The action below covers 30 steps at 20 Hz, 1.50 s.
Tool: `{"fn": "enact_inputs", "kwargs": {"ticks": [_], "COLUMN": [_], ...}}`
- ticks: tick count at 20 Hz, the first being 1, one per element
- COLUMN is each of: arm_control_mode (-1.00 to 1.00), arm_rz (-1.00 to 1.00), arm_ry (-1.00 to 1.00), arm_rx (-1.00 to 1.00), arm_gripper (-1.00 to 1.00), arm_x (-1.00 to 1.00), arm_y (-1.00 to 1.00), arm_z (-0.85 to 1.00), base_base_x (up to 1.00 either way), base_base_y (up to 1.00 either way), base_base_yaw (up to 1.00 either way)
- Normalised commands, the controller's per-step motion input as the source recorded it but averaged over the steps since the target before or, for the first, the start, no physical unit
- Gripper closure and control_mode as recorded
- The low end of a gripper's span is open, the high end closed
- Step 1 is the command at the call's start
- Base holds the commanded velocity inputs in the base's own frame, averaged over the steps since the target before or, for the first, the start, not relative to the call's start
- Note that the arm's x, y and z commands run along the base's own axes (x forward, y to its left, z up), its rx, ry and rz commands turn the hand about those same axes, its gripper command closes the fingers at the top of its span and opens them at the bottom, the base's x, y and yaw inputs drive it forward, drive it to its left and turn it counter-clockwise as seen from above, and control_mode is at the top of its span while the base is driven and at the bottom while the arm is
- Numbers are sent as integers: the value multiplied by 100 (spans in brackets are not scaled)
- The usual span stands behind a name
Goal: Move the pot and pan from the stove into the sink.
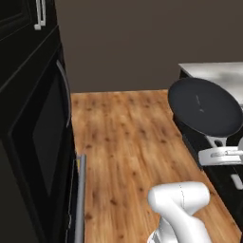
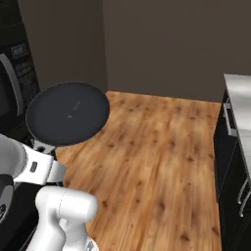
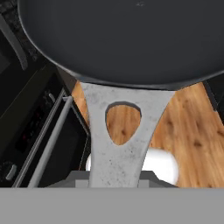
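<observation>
You've got the gripper (image 3: 116, 183) clamped on the pan (image 1: 205, 107) by its grey handle, held tipped over the wood floor (image 1: 123, 142) for carrying sinkward.

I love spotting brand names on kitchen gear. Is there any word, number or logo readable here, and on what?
None can be read.
The pan, held by its handle in the gripper: only a faint pale fleck on it, no letters.
The oven panel: small pale marks, too blurred to read.
The oven front in the hand view: tiny dots, illegible.
</observation>
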Motion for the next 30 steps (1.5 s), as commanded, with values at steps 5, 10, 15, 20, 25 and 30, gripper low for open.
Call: {"fn": "enact_inputs", "kwargs": {"ticks": [5,10,15,20,25,30], "arm_control_mode": [100,100,100,100,100,100], "arm_rz": [0,0,0,0,0,0], "arm_ry": [0,0,0,0,0,0], "arm_rx": [0,0,0,0,0,0], "arm_gripper": [100,100,100,100,100,100], "arm_x": [0,0,0,0,0,0], "arm_y": [0,0,0,0,0,0], "arm_z": [0,0,0,0,0,0], "base_base_x": [32,28,19,24,17,18], "base_base_y": [-5,-3,-7,0,-6,-7], "base_base_yaw": [-35,-40,-42,-43,-43,-43]}}
